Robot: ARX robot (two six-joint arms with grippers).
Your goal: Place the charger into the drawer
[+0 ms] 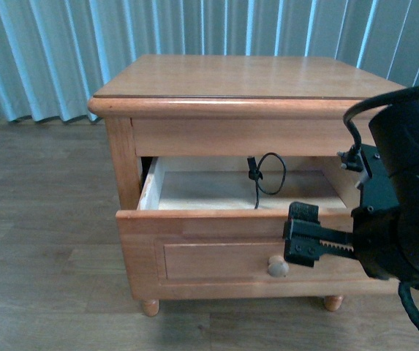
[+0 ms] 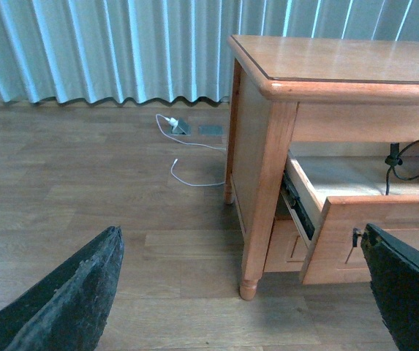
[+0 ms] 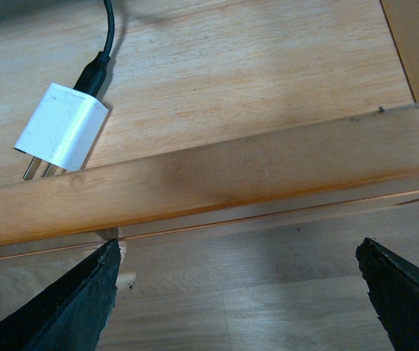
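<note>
Inside the open drawer, in the right wrist view, we see the charger lying on the pale floor: a small white block with metal prongs, its black cable rising in a tied loop above the drawer front. Our right gripper hangs low right, just outside that front near the knob, jaws spread and empty. Our left gripper is also spread wide with nothing between, off to the side over bare floor. The placing looks done, though we cannot quite tell whether the loop clears the opening; we should withdraw straight back without snagging it.
</note>
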